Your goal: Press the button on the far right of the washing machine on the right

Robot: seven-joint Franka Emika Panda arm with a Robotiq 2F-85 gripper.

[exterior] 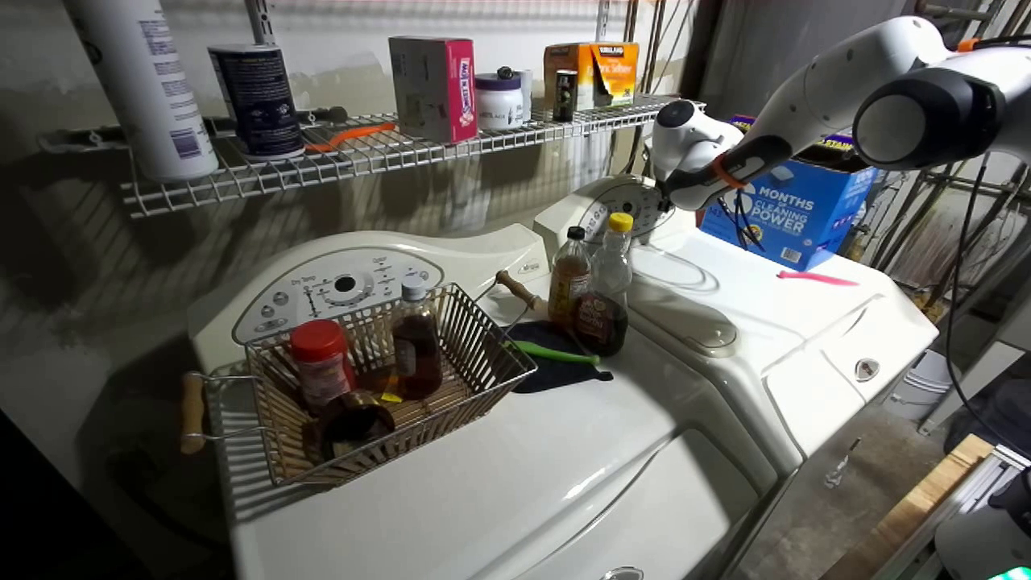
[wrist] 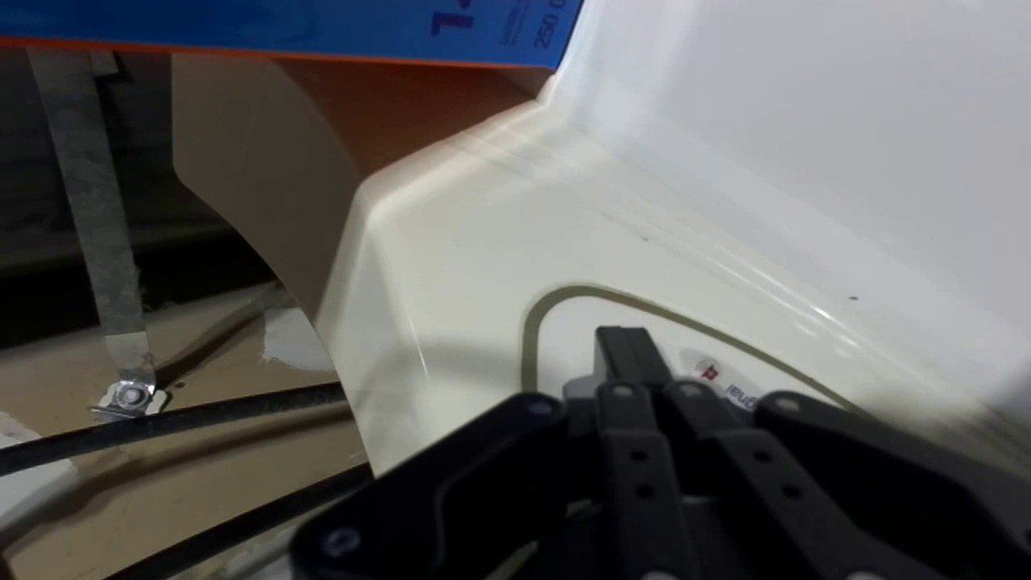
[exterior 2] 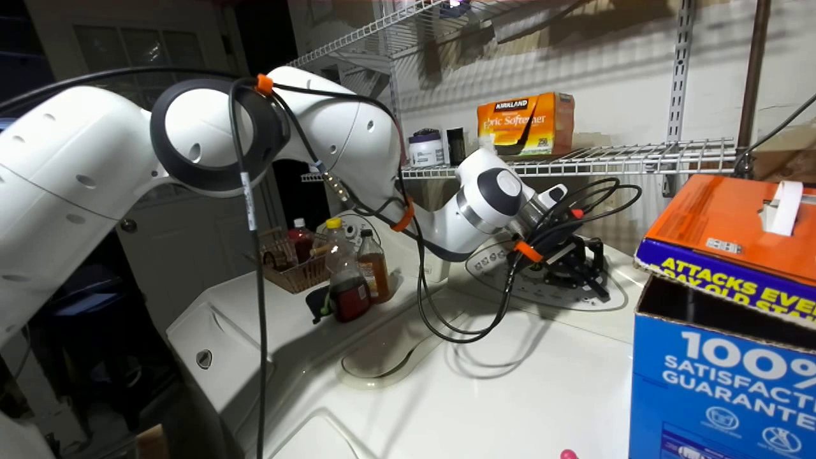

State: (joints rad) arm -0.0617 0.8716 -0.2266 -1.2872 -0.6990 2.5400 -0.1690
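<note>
The white washing machine on the right (exterior: pixel 693 266) has a glossy lid, also seen in an exterior view (exterior 2: pixel 510 389) and the wrist view (wrist: pixel 805 121). Its oval console (exterior 2: pixel 529 290) lies at the back, against the wall side. My gripper (wrist: pixel 632 354) is shut and empty, fingertips together over the console's narrow far-right end (wrist: pixel 564 338). A pale grey rounded piece (wrist: pixel 579 388), possibly the button, shows just left of the fingertips, mostly hidden by them. Contact cannot be told. In an exterior view the gripper (exterior 2: pixel 602 293) points down at the console's right end.
A blue detergent box (exterior: pixel 785 209) stands on the machine's right side, near the console. Two bottles (exterior: pixel 604 314) and a wire basket (exterior: pixel 467 403) stand on the left white machine (exterior: pixel 564 467). A wire shelf (exterior: pixel 346 157) runs above. Black cables (exterior 2: pixel 503 312) loop below the wrist.
</note>
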